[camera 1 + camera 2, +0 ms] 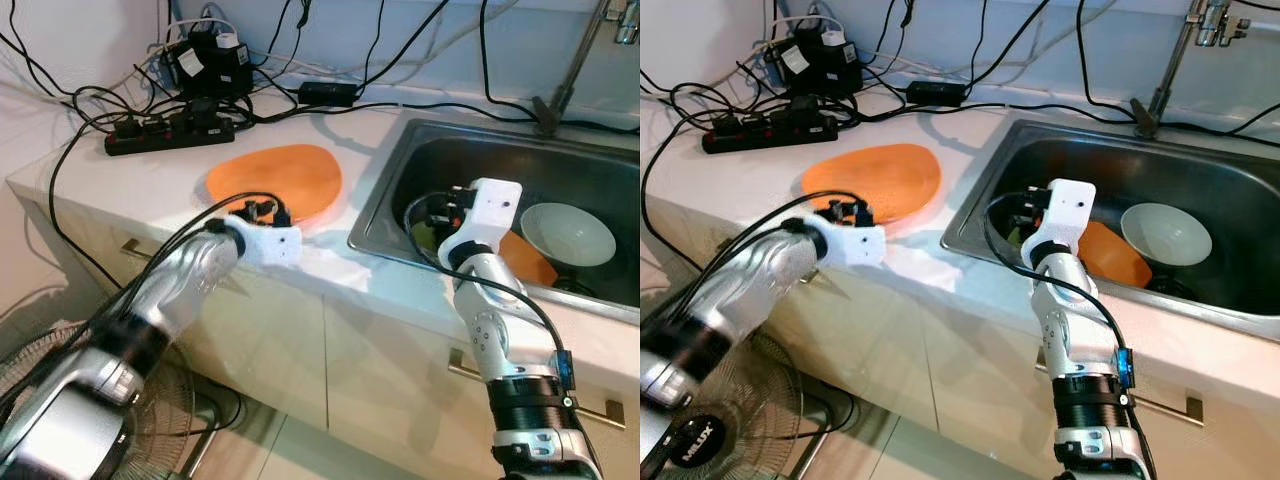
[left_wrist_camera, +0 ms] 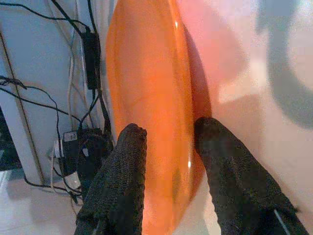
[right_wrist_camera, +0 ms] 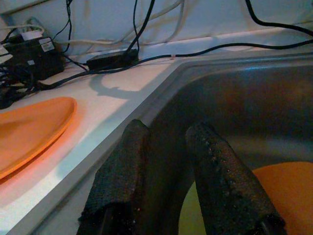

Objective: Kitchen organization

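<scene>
Judging by the sink, sorting is midway: a white bowl and an orange dish lie in it. An orange plate rests on the counter at the sink's nine o'clock. The left gripper straddles its rim, part-open; the right gripper hangs empty over the sink, fingers slightly apart.

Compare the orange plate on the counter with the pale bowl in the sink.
The flat orange plate lies on the white counter; the deep pale bowl sits in the steel sink. The left gripper straddles the plate's rim; the right gripper is apart from the bowl. Both rest upright.
</scene>
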`<state>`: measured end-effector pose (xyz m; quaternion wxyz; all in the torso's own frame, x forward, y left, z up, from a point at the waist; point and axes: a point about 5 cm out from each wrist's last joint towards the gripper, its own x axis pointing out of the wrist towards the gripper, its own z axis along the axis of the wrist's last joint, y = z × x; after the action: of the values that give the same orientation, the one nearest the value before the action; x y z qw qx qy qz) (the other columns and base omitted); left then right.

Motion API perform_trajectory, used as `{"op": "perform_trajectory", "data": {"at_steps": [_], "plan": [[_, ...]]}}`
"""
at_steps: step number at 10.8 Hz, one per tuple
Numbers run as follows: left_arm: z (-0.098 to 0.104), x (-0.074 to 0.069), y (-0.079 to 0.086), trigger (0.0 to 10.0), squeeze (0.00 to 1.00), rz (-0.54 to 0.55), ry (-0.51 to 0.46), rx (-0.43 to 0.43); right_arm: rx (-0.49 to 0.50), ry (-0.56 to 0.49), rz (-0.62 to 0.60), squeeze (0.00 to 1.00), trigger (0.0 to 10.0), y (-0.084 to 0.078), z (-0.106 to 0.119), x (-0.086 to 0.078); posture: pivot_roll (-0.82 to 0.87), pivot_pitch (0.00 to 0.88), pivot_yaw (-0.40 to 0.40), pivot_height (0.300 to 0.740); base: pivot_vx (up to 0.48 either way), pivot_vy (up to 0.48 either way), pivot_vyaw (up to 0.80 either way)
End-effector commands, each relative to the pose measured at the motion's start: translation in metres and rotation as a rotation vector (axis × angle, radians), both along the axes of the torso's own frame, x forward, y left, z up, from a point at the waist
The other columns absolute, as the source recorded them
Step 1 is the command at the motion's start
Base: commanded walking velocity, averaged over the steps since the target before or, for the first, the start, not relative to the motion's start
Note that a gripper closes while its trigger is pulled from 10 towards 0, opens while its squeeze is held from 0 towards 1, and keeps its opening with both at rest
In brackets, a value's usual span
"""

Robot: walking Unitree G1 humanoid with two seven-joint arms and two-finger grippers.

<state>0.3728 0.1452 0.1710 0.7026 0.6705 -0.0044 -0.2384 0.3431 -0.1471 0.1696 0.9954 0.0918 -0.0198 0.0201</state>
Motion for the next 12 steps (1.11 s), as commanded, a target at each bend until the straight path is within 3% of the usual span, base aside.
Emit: {"op": "perform_trajectory", "data": {"at_steps": [1,3,4,5,12], "plan": [[-0.007,0.001,0.003,10.0,0.0,0.007,0.019,0.036,0.007,0.008,0.002,0.0,10.0,0.002,0.0,-0.002,0.11,0.065,0.07,0.74,0.0,0.0,0.0],[-0.017,0.008,0.004,10.0,0.0,0.03,0.028,0.061,0.015,0.018,0.002,0.0,10.0,0.006,-0.002,-0.006,0.1,0.075,0.082,0.74,0.0,0.0,0.0],[-0.018,0.009,0.004,2.4,0.0,0.028,0.028,0.062,0.018,0.021,0.001,0.0,10.0,0.007,-0.003,-0.006,0.1,0.077,0.084,0.74,0.0,0.0,0.0],[-0.019,0.01,0.002,0.0,0.0,0.019,0.026,0.068,0.02,0.024,0.002,0.0,10.0,0.008,-0.002,-0.006,0.1,0.077,0.085,0.74,0.0,0.0,0.0],[-0.016,0.015,0.005,0.0,0.0,0.005,-0.017,0.07,0.024,0.019,0.006,0.0,10.0,0.009,0.002,-0.001,0.11,0.055,0.071,0.74,0.0,0.0,0.0]]}}
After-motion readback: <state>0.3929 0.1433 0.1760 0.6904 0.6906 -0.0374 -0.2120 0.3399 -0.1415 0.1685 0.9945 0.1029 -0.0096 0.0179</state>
